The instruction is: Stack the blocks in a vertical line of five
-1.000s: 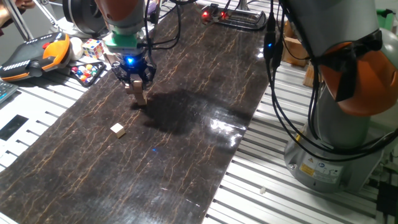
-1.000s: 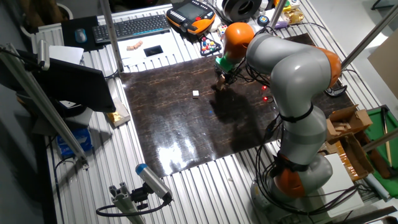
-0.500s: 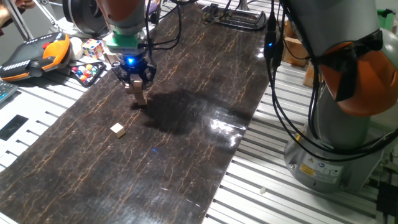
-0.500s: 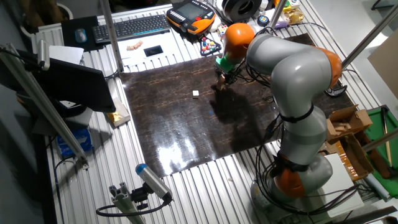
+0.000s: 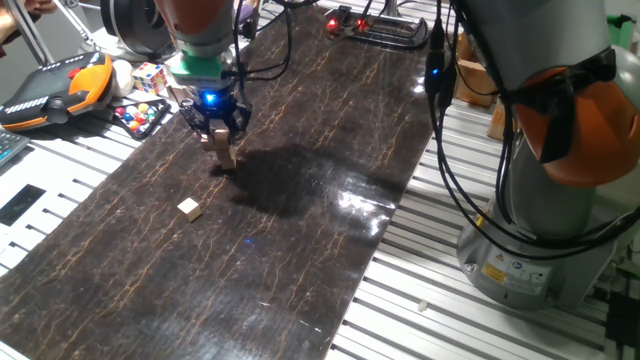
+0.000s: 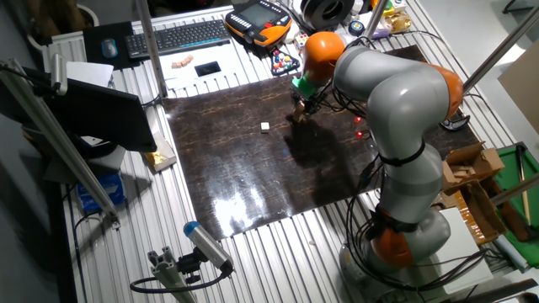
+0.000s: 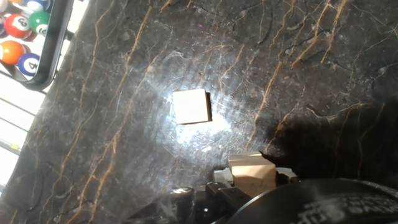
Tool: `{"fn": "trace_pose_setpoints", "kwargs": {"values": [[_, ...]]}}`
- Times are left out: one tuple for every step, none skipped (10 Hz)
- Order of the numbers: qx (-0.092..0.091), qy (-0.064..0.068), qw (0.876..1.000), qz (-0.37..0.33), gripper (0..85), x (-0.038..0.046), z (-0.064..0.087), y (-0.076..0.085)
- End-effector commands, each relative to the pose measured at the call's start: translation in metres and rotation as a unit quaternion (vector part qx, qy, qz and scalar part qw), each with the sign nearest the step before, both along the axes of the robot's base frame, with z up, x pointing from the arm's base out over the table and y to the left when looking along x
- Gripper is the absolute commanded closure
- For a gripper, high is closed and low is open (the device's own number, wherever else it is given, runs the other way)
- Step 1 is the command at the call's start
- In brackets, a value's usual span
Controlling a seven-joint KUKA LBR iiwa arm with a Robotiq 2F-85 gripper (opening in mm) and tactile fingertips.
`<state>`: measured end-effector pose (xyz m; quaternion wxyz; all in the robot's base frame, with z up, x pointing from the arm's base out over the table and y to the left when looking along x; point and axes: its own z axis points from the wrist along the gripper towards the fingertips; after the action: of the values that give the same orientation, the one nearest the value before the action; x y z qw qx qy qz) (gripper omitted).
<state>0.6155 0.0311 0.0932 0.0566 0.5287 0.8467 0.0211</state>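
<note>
I see gripper (image 5: 219, 137) clamped on wooden cube (image 7: 250, 173), hovering over block stack (image 7: 190, 106); loose cube (image 5: 189, 208) well apart

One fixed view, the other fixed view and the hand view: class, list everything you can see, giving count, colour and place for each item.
mat: one, dark marbled brown, on the slatted table
lone block: one, light tan, on the mat, apart from the tool
block below the tool: one seen from above, light tan; anything beneath it is hidden
held block: one, light tan, between the tool's fingers
Rubik's cube: one, multicoloured, beside the mat
billiard balls: several, mixed colours, in a black tray
pendant: one, orange and black, table edge
keyboard: one, black, far side
arm: one, grey with orange joints
tool: one, black, closed on the held block
</note>
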Motion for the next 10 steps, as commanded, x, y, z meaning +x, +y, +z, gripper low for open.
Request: {"fn": "trace_pose_setpoints", "kwargs": {"values": [[0.000, -0.001, 1.000, -0.001, 46.0, 0.0001, 0.0001, 0.0001], [0.000, -0.002, 1.000, -0.001, 45.7, 0.0003, -0.0001, 0.0002], [0.000, -0.002, 1.000, -0.001, 45.3, 0.0005, -0.0005, 0.0003], [0.000, -0.002, 1.000, -0.002, 45.3, 0.0008, -0.0008, 0.0005], [0.000, -0.001, 1.000, -0.002, 45.0, 0.0010, -0.0011, 0.0005], [0.000, -0.001, 1.000, -0.002, 44.7, 0.0011, -0.0012, 0.0005], [-0.001, -0.001, 1.000, -0.002, 44.3, 0.0011, -0.0011, 0.0003], [-0.001, -0.001, 1.000, -0.002, 43.7, 0.0012, -0.0011, 0.0002], [-0.001, -0.001, 1.000, -0.002, 42.0, 0.0011, -0.0012, 0.0003], [-0.001, -0.001, 1.000, -0.002, 39.0, 0.0010, -0.0012, 0.0002]]}}
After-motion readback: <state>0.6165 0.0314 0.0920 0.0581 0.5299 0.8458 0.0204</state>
